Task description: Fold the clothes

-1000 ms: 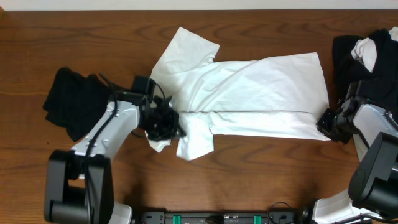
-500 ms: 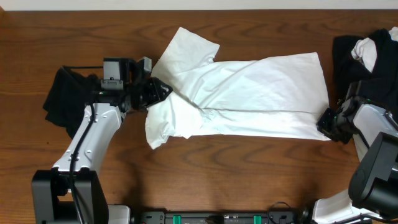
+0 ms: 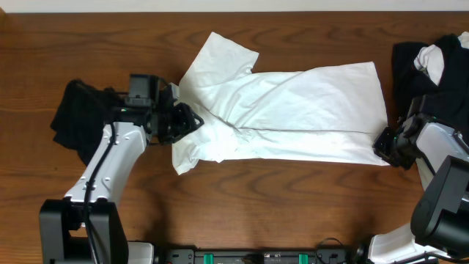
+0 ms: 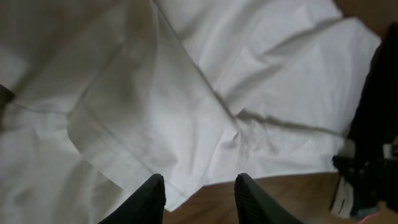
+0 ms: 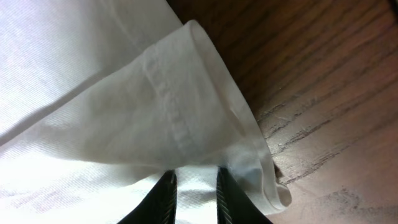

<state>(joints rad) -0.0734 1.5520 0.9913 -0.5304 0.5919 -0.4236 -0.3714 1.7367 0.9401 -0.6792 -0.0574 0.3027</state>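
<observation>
Across the middle of the table (image 3: 293,205) lies the white T-shirt (image 3: 308,110), partly folded. My left gripper (image 3: 192,121) hovers at its sleeve, jaws apart and empty. My right gripper (image 3: 382,143) is clamped on the hem near the right edge. If the right arm pulls alone, I expect the loose sleeve fold to slide open. The surface is dark wood, with a black garment (image 3: 80,121) by the left edge and a black-and-white pile (image 3: 432,66) at the far right corner. The room is out of view.

surface: dark brown wooden desk (image 3: 293,205), visible grain, fills frame | top edge: thin pale strip (image 3: 234,4) | bottom centre: black rail (image 3: 256,257) with green parts | light: even, soft, slight sheen on wood
</observation>
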